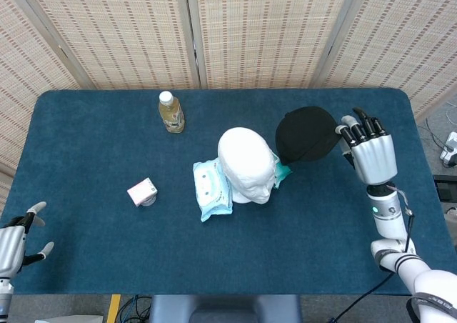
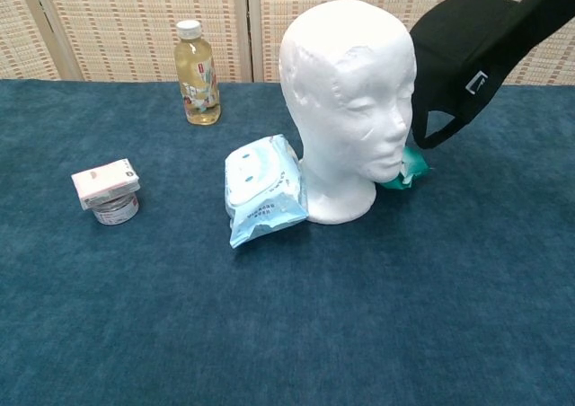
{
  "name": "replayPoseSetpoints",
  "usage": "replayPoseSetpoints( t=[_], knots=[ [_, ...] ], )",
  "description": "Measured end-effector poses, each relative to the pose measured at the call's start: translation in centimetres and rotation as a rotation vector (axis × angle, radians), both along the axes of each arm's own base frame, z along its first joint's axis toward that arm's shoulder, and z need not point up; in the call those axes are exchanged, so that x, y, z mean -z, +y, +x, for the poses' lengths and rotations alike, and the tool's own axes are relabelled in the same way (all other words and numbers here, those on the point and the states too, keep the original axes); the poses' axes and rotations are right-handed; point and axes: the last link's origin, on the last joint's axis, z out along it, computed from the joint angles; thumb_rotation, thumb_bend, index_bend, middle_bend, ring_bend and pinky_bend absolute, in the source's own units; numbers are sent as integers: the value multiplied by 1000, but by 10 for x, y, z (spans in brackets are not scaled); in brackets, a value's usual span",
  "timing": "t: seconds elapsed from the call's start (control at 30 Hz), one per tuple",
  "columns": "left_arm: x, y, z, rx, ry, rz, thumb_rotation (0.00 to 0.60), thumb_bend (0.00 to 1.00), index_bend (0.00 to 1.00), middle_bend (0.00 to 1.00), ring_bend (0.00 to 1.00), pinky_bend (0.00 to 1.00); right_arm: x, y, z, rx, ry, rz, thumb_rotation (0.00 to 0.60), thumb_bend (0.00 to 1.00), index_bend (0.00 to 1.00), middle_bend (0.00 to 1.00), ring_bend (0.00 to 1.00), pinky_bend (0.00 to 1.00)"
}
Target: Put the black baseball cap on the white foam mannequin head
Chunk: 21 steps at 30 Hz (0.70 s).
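The white foam mannequin head (image 1: pixel 247 164) (image 2: pixel 349 101) stands upright at the table's middle. The black baseball cap (image 1: pixel 305 134) (image 2: pixel 472 48) hangs in the air just to its right, tilted steeply, its strap side toward the head's face. My right hand (image 1: pixel 369 154) holds the cap by its brim on the right; the chest view shows only the cap, not the hand. My left hand (image 1: pixel 14 246) rests low at the table's near left corner with its fingers apart and nothing in them.
A pale blue wipes pack (image 1: pixel 211 189) (image 2: pixel 260 189) leans against the head's left side. A teal packet (image 2: pixel 409 168) lies by its chin. A drink bottle (image 1: pixel 171 112) (image 2: pixel 198 74) stands at the back left. A small pink box on a jar (image 1: pixel 142 192) (image 2: pixel 108 190) sits at the left.
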Motion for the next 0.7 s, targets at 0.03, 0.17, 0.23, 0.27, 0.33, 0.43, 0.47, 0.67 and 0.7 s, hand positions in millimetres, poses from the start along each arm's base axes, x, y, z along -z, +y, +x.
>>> replayPoseSetpoints(
  t=[0.03, 0.17, 0.23, 0.27, 0.33, 0.43, 0.47, 0.67, 0.7],
  knots=[
    [0, 0, 0, 0, -1, 1, 600, 190, 169, 420, 327, 480, -1, -4, 5, -9, 6, -8, 600, 461, 778, 437, 258, 449],
    [-1, 0, 0, 0, -5, 4, 600, 189, 170, 420, 327, 480, -4, -16, 21, -27, 24, -37, 600, 461, 778, 438, 258, 449],
    [-2, -1, 0, 0, -6, 5, 600, 190, 169, 420, 327, 480, -6, -23, 28, -26, 34, -52, 600, 460, 778, 438, 258, 449],
    [-2, -1, 0, 0, -7, 5, 600, 189, 169, 420, 327, 480, -6, -25, 32, -26, 39, -58, 600, 461, 778, 437, 258, 449],
    [-2, -1, 0, 0, -8, 3, 600, 190, 170, 420, 327, 480, -7, -31, 40, -30, 47, -68, 600, 461, 778, 437, 258, 449],
    [0, 0, 0, 0, -6, -5, 600, 189, 170, 420, 327, 480, -6, -39, 51, -40, 54, -79, 600, 461, 779, 438, 258, 449],
    [0, 0, 0, 0, -7, -5, 600, 189, 170, 420, 327, 480, -6, -40, 54, -44, 56, -81, 600, 461, 780, 438, 258, 449],
    [-1, -1, 0, 2, -15, -2, 600, 190, 169, 420, 327, 480, -3, -52, 75, -79, 78, -103, 600, 471, 783, 408, 252, 449],
    [-2, -1, 0, 3, -16, -2, 600, 190, 169, 420, 327, 480, -2, -54, 78, -82, 83, -107, 600, 471, 783, 408, 251, 449]
  ],
)
